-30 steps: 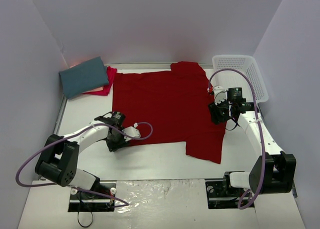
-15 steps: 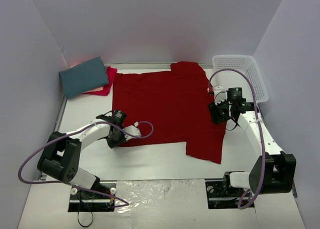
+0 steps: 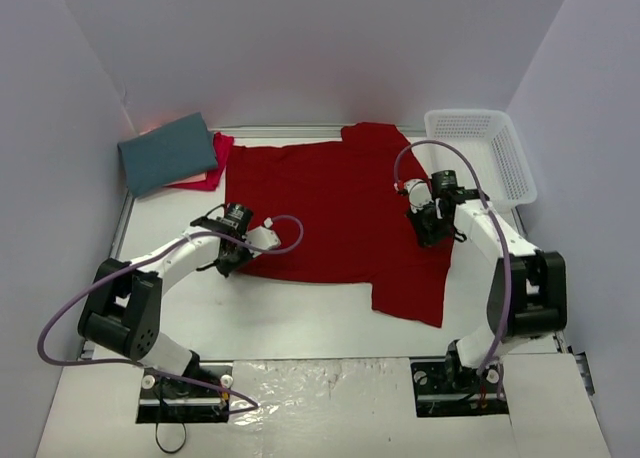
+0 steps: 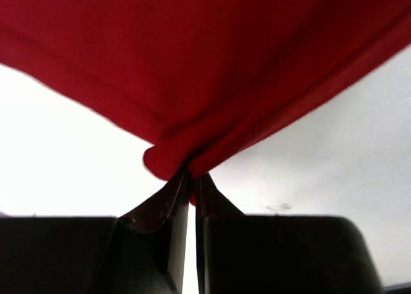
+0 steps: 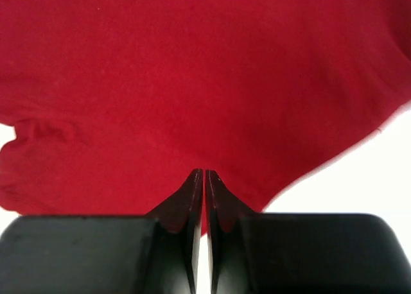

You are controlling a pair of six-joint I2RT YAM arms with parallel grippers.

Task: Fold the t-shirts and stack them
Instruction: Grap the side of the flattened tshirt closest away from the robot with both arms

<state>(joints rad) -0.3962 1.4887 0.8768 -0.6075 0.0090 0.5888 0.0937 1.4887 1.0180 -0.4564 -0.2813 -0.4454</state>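
Red hem first: just snapped the left claw (image 4: 191, 173) shut on the lower-left corner of the shirt (image 3: 330, 208), spread mid-frame on the desk (image 3: 300, 323). Shut the right claw (image 5: 204, 173) too, at the right edge; hold unclear. Probably ready for folding.

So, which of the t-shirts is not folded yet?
The deep red t-shirt, spread open mid-table. The slate-teal one lies folded in the far left corner on the pinkish-red one.
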